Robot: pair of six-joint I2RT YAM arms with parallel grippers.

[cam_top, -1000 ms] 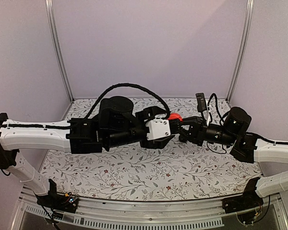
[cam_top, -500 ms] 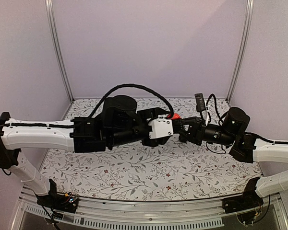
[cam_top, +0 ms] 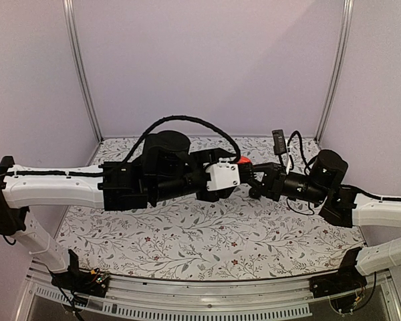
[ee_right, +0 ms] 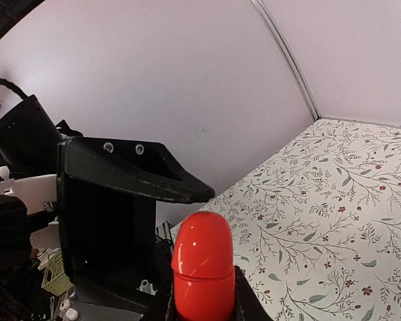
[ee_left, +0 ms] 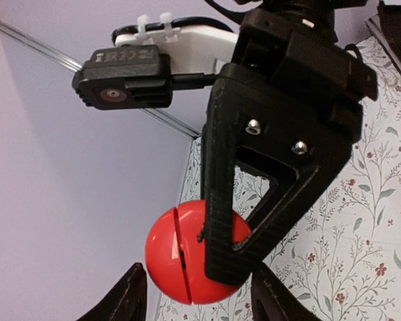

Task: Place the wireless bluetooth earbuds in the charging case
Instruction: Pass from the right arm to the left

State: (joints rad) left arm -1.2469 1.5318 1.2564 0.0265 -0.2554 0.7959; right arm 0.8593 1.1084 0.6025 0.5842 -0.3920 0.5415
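Your left gripper [ee_left: 197, 301] has its jaws spread wide and empty, the tips flanking the glossy red round plastic charging case [ee_left: 170, 257], which hangs well above the floral-patterned table [cam_top: 187, 234]. Your right gripper [ee_right: 204, 307] is clamped tight on that case. No earbud shows in any view, so set the left tips squarely at the seam and brace with the right while parting the lid.

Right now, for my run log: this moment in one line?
right gripper: shut on red case, held above table | left gripper: open, pointed at red case | earbuds: not in view
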